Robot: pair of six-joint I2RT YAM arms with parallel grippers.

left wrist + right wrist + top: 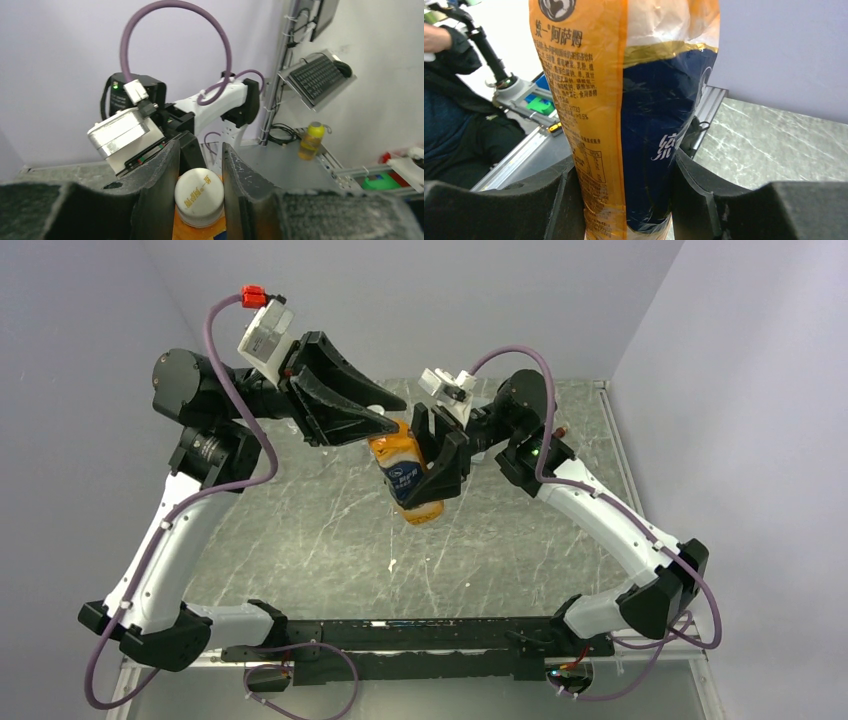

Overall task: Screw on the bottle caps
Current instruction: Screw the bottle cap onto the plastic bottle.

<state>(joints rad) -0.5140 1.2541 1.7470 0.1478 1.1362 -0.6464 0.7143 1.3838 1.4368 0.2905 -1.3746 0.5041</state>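
Orange plastic drink bottle with a dark blue label band, held tilted above the grey marbled counter.
The right jaws clamp its label band from both sides, likely bracing it against twisting; the left jaws, nearly closed, pinch the pale round plastic cap on its neck, placed to turn it. Whether the cap is fully tight cannot be told.
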